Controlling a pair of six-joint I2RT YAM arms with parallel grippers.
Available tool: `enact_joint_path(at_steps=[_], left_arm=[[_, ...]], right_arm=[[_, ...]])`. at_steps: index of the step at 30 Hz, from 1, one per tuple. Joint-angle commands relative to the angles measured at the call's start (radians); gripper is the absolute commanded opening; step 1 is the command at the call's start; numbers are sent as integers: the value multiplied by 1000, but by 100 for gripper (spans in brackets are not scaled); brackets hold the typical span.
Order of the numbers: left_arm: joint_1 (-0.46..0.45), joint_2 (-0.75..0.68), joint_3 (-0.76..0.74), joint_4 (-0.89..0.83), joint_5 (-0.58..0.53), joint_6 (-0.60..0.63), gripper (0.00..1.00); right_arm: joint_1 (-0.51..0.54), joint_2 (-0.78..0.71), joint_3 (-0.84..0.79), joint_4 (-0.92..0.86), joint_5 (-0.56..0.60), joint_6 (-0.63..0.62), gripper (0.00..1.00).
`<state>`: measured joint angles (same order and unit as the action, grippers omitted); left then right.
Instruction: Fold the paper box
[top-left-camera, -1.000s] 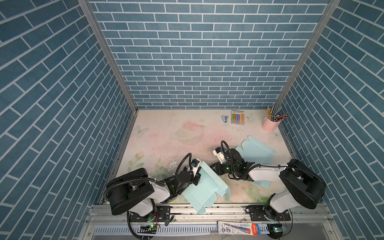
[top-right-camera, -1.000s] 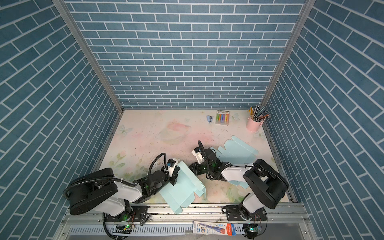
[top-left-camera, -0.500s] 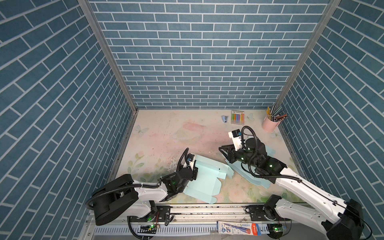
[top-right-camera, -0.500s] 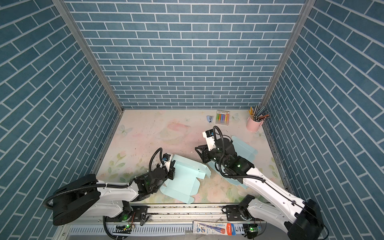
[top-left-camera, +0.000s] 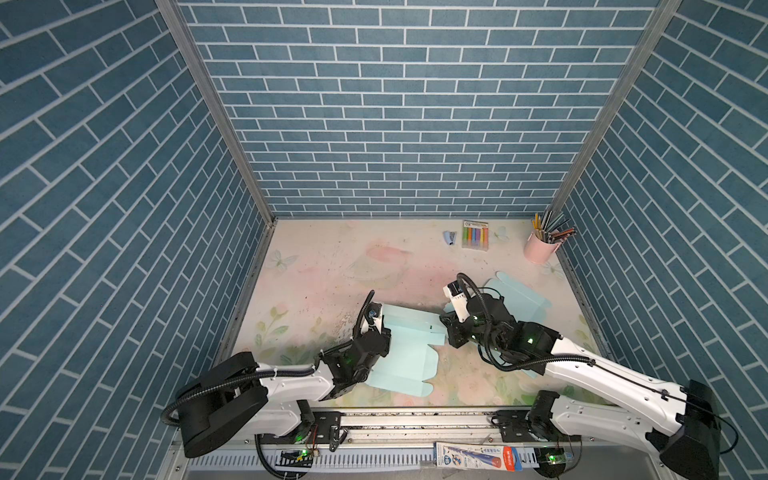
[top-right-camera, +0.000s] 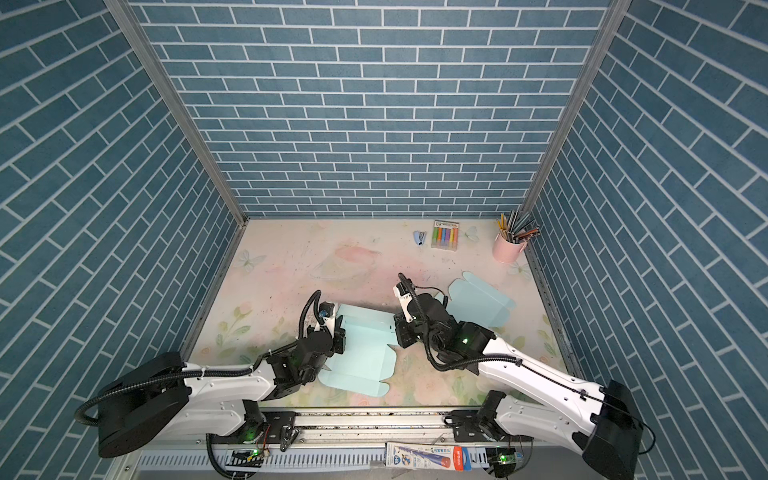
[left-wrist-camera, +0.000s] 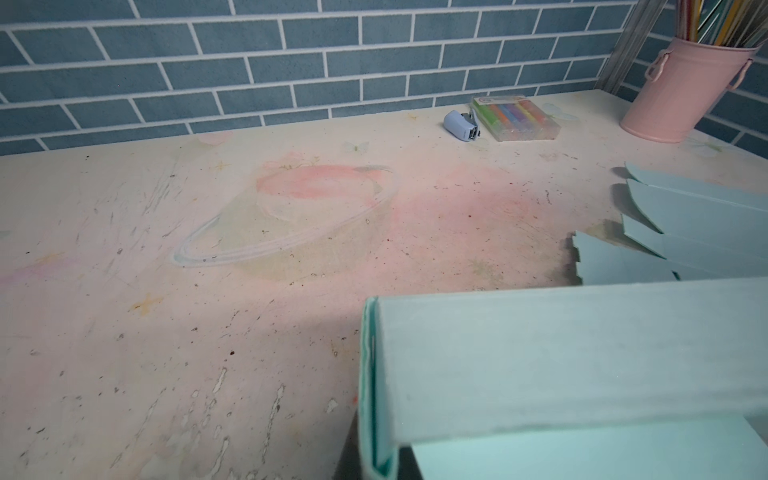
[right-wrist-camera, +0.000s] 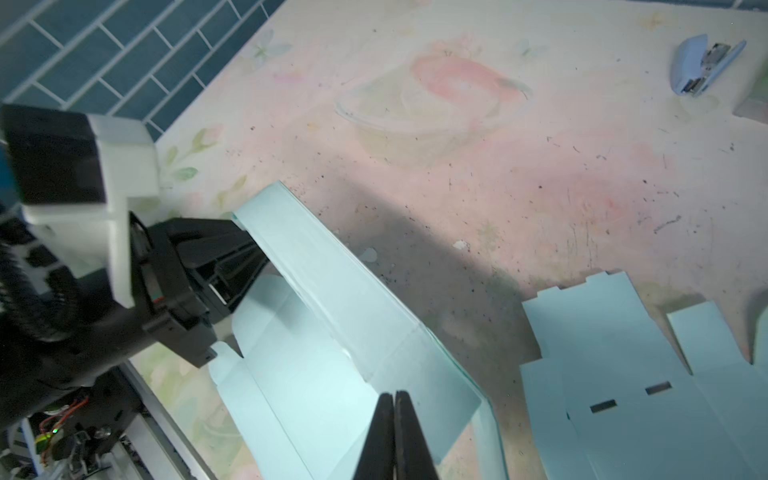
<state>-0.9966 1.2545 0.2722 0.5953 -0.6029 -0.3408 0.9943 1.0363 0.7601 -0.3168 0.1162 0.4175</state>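
Paper box (top-left-camera: 409, 353) half-folded on table (top-left-camera: 332, 270), well apart from pencil cup (top-left-camera: 539, 249); likely light, thin, easily bent; left hand (right-wrist-camera: 245, 253) clamped on its raised wall; right hand (right-wrist-camera: 392, 399) closed in the air beside its panel; best gripped near creases.

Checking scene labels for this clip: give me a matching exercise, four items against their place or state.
1 stapler
2 pencil cup
3 paper box
4 spare box blanks

A pink, far right corner
B lying flat on the right side
C beside the marker case
D one flap raised, pinched by left gripper

Pairs: 1-C, 2-A, 3-D, 4-B
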Motion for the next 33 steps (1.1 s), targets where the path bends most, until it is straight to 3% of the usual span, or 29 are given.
enact_joint_path(at_steps=[1,8,14,18,22,26,33], left_arm=[[14,-10,22,-33,-29,-38,0],[16,-11,24,-17,-11,-26,0],[16,-34,19,-4,26,-11,0],[16,-74,12,-13,53,-12,0],[71,-143,12,-84,121,-49,0],[223,-215,18,-179,281,-104,0],[394,-367,62,-315,441,-128,0]], right_arm=[[18,24,8,-46,68,-10,6],[20,140,0,54,55,-33,5],[19,275,97,126,8,-75,5],[20,286,105,208,-20,-96,7],[18,174,17,308,-16,-105,11],[19,-28,-131,427,-21,-111,27],[16,-353,-404,682,-25,-133,35]])
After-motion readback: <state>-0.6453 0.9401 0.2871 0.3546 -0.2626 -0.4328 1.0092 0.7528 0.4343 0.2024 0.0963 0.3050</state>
